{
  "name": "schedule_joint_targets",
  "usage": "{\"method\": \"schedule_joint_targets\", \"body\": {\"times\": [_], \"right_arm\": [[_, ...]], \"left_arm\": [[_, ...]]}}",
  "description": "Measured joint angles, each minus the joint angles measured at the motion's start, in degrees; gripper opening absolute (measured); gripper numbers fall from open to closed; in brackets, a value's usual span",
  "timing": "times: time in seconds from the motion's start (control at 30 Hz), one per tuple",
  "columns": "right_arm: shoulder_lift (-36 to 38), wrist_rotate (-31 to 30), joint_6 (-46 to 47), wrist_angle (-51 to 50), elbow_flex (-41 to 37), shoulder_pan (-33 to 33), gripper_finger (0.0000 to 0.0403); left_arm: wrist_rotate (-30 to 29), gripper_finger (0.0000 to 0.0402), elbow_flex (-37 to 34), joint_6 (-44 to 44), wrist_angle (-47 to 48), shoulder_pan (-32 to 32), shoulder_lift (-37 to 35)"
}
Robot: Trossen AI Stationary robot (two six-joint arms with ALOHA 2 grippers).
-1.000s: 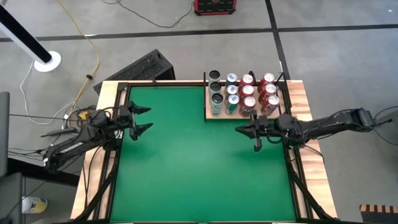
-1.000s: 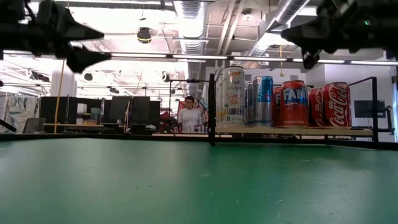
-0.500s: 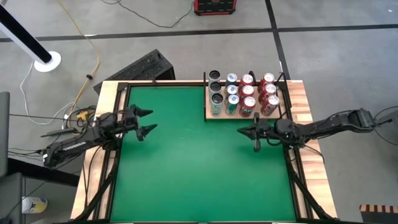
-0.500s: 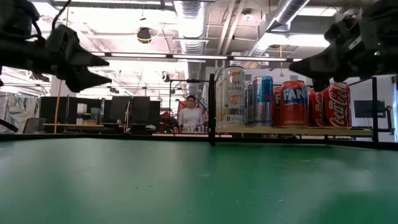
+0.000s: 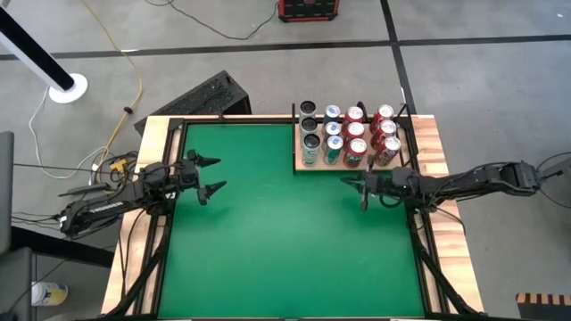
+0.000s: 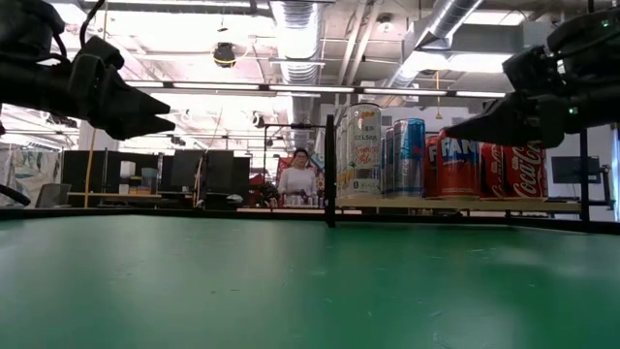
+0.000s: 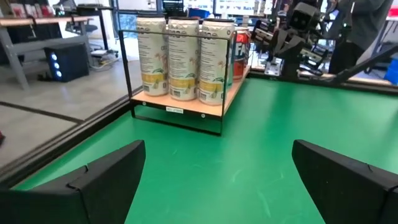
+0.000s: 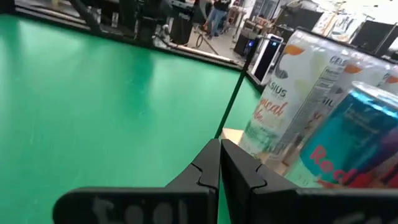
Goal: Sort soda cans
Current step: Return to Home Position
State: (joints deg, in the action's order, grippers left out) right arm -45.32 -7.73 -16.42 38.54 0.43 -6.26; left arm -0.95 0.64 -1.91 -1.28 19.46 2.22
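On wood shelf (image 7: 177,111) w/ black wire frame, at far right corner of green table (image 5: 268,241): 12 soda cans (image 5: 355,132), all upright, 4 cols of 3. From shelf's left end to right: 1 col of tall pale cans w/ dark tops, 1 col blue/teal, 2 cols red.

Over table's left edge, approx level w/ shelf's near side: left gripper (image 5: 214,174), fingers wide apart, nothing between.

Just in front of shelf, near the red cols but clear of them: right gripper (image 8: 219,149), fingers pressed together, holding nothing, pointing twd table's middle.

Both raised above the mat, per low view.

In room behind table: 1 person (image 6: 295,179), far off.
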Motion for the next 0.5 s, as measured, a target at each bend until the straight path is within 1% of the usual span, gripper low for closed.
{"method": "schedule_joint_targets", "body": {"times": [0.17,0.5], "right_arm": [[0.0,0.0,0.0,-3.1,0.0,0.0,0.0038],[0.0,0.1,-0.2,-11.6,0.0,0.0,0.0038]], "left_arm": [[0.0,0.0392,0.0,3.3,0.0,0.0,0.0],[0.0,0.0392,0.0,1.8,0.0,0.0,0.0]]}}
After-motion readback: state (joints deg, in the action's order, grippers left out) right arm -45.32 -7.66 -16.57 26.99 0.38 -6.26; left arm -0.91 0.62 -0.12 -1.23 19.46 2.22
